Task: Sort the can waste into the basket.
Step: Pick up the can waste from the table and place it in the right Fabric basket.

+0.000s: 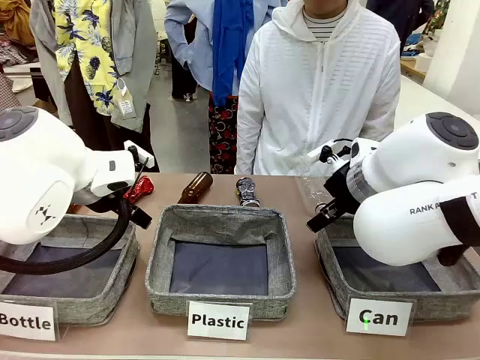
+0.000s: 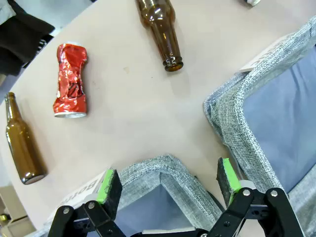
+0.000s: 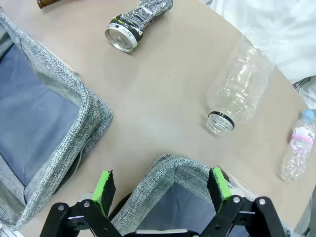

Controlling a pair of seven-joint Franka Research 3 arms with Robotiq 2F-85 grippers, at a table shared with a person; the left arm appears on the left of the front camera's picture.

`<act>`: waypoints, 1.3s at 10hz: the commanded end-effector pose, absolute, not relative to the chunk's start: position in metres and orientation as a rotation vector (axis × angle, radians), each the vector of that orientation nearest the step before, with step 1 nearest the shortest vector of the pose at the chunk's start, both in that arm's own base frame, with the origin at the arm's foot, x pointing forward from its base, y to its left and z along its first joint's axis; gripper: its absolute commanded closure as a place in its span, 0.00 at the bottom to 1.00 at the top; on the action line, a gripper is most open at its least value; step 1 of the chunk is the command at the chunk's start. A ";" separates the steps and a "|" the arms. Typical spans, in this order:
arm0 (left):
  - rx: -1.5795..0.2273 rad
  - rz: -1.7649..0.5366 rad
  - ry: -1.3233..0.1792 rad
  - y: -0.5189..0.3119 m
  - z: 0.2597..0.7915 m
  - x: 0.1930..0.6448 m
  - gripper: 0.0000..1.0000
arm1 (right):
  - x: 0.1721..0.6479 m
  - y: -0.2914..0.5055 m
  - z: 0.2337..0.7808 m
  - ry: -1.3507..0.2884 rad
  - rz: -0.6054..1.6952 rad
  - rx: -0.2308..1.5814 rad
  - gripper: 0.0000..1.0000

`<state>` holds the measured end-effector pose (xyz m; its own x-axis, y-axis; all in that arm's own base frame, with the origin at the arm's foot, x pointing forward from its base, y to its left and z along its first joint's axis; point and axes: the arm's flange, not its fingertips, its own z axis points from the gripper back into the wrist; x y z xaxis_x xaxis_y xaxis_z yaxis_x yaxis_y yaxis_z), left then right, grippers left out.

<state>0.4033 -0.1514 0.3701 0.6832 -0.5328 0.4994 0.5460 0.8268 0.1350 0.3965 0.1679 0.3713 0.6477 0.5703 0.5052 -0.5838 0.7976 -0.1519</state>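
The red crushed can (image 2: 69, 81) lies on the table beyond my left gripper (image 2: 168, 182), which hangs open and empty over a corner of the "Bottle" basket (image 2: 163, 168). In the front view the red can (image 1: 139, 187) sits just behind that gripper (image 1: 133, 211). The black crushed can (image 3: 136, 24) lies farther out from my right gripper (image 3: 160, 186), also open and empty, above the far left corner of the "Can" basket (image 3: 173, 170). From the front, the black can (image 1: 246, 191) rests behind the middle basket, and the "Can" basket (image 1: 442, 304) stands at the right under my right gripper (image 1: 322, 217).
The "Plastic" basket (image 1: 225, 296) stands in the middle and the "Bottle" basket (image 1: 90, 304) at left. Two brown bottles (image 2: 160, 29) (image 2: 19, 143) flank the red can. A clear plastic bottle (image 3: 237, 91) and a smaller one (image 3: 296, 145) lie near the right gripper. A person stands at the far edge.
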 end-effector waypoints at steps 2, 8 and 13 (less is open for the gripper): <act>-0.025 -0.605 -0.552 -0.151 0.370 0.403 0.00 | 0.396 0.168 0.371 -0.566 0.656 0.025 0.00; -0.025 -0.605 -0.552 -0.151 0.370 0.403 0.00 | 0.396 0.168 0.371 -0.566 0.656 0.025 0.00; -0.025 -0.605 -0.552 -0.151 0.370 0.403 0.00 | 0.396 0.168 0.371 -0.566 0.656 0.025 0.00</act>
